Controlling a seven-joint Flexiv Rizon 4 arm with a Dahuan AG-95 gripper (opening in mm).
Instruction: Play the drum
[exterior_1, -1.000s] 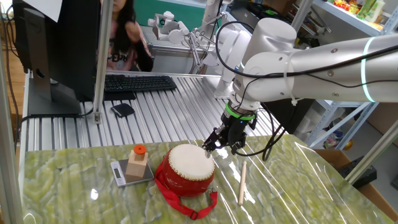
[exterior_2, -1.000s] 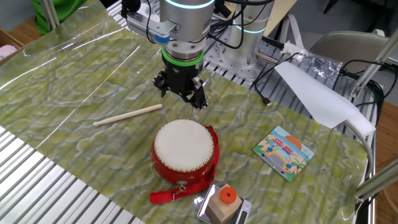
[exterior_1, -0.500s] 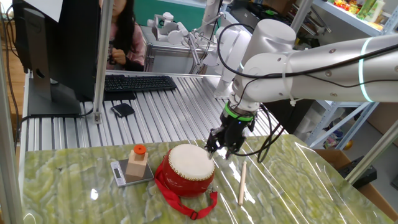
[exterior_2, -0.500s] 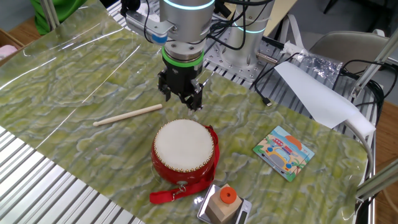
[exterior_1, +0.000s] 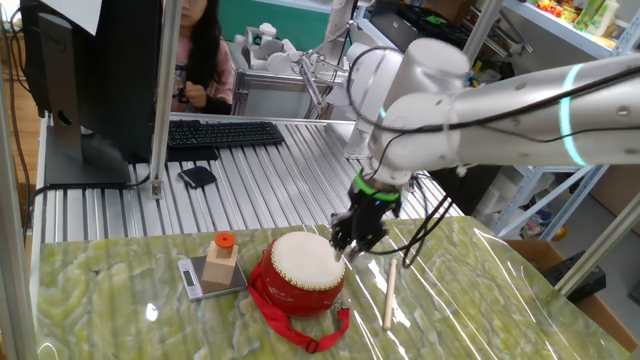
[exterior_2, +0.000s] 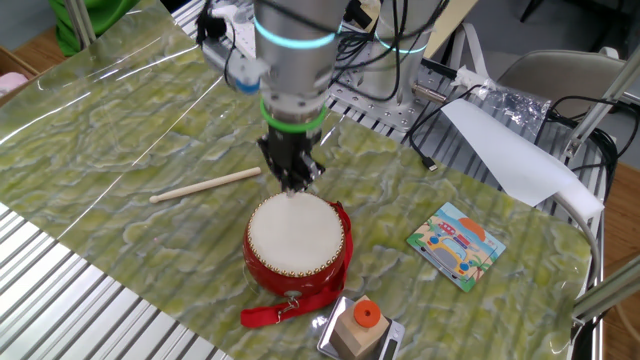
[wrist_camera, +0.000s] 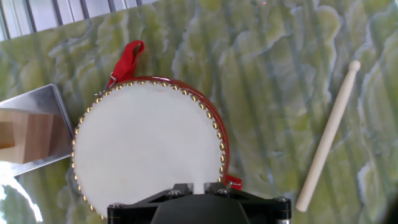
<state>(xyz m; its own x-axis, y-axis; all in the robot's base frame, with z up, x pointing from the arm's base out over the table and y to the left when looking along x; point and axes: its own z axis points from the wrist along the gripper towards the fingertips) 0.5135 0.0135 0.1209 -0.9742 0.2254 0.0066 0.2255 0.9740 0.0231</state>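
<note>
- Gripper (exterior_2: 292, 185): lowered since the earlier frames from above the table behind the drum to the far rim of the skin; fingers, spread a second ago, are now drawn together into a narrow point, with nothing seen between them
- Drum (exterior_2: 296, 246): red barrel body, cream skin, set upright on the green marbled table (exterior_2: 120, 130); position unchanged from the earlier frames; red strap (exterior_2: 275, 313) trailed on the table at its front
- Contact: fingertips are seen at or just above the skin's edge in both fixed views; whether the skin is actually touched cannot be told; in the hand view the skin fills the space just ahead of the fingers
- Drumstick (exterior_2: 205, 185): wooden, lying flat on the table, apart from the drum, not held
- Wooden block with orange cap (exterior_2: 362, 326): stood on a small metal scale just beside the drum; not involved
- Picture card (exterior_2: 457, 244): flat on the table, well apart from the drum
- Step in hand, as judged: a downward tap on the skin with the closed fingertips, stick left unused
- Next move, as judged: a short lift clear of the skin, then another strike; a spot nearer the skin's centre and away from the studded rim is called for
</note>
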